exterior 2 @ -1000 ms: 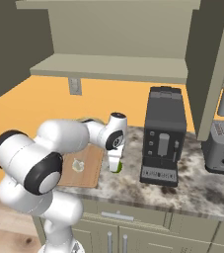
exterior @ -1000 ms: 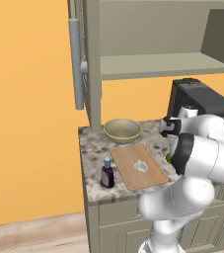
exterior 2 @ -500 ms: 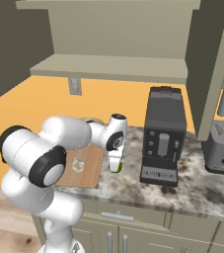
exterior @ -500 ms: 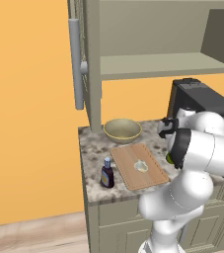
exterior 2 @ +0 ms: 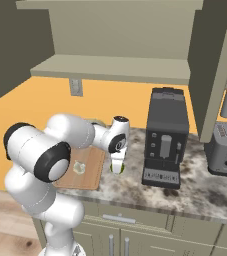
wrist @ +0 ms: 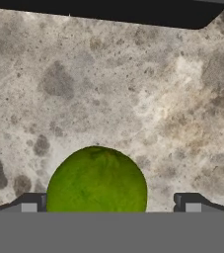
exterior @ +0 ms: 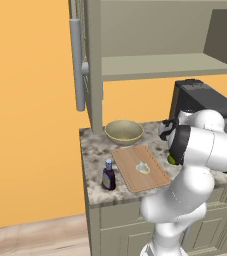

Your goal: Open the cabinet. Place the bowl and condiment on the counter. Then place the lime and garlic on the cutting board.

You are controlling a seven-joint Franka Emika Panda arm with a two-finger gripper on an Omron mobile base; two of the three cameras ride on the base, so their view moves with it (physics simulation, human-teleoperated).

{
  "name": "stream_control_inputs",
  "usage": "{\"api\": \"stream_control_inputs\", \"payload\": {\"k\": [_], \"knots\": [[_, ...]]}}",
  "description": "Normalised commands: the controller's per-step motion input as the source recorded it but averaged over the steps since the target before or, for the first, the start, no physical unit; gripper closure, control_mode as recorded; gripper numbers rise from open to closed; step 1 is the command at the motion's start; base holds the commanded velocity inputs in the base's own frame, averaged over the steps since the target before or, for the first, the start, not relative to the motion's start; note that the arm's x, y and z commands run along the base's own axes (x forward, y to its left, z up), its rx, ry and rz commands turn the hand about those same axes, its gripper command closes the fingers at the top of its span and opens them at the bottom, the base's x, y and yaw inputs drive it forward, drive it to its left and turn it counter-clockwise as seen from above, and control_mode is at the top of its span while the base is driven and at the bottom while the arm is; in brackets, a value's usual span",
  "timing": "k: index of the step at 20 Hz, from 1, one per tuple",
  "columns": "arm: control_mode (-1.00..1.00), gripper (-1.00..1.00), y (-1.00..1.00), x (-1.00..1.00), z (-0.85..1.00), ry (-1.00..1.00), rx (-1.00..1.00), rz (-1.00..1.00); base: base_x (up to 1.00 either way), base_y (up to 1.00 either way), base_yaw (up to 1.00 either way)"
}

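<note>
- Note the gripper [wrist: 110,207]: its fingers stand wide apart, one on each side of the lime [wrist: 96,180], with nothing clamped.
- Find the lime on the counter [wrist: 133,89], beside the cutting board [exterior: 140,167].
- See the garlic [exterior: 143,168] lying on the board.

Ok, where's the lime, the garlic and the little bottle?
lime [wrist: 96,180], hand view, middle of its green skin.
garlic [exterior: 143,168], left base view, centre of the pale bulb on the board.
bottle [exterior: 108,177], left base view, on its dark body, below the cap.
</note>
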Motion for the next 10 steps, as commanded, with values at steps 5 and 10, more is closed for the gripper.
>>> {"api": "stream_control_inputs", "payload": {"k": [5,10], "knots": [[-1.00,-1.00,0.00,0.04,-0.19,0.00,0.00,0.00,0.00,0.00,0.00],[-1.00,-1.00,0.00,0.00,-0.16,0.00,0.00,0.00,0.00,0.00,0.00]]}}
